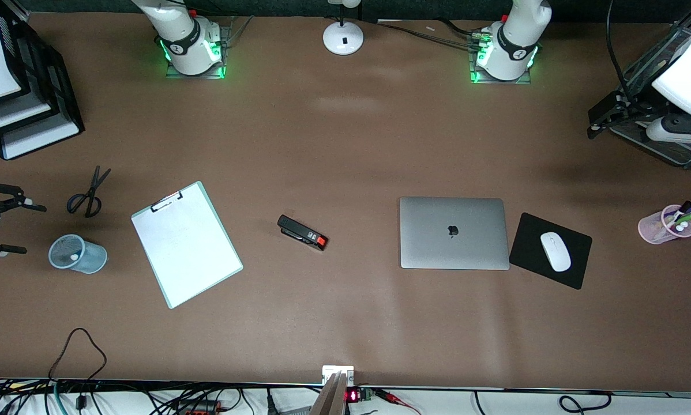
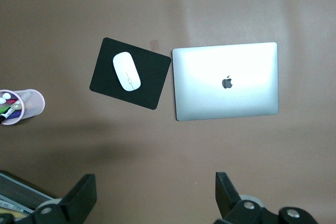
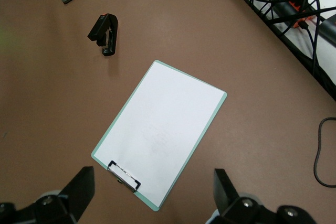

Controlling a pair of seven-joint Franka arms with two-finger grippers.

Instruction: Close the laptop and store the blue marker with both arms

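Observation:
The silver-grey laptop lies shut and flat on the table, apple logo up; it also shows in the left wrist view. The blue marker is not visible as such; only a small white tip shows inside the blue mesh cup. My left gripper is open and empty, high over the table at the left arm's end; its wrist view shows bare table between the fingers. My right gripper is open and empty at the right arm's end, beside the blue cup; it also shows in its own wrist view.
A black mouse pad with a white mouse lies beside the laptop. A pink cup holds green and purple pens. A clipboard, a stapler, scissors and paper trays are also here.

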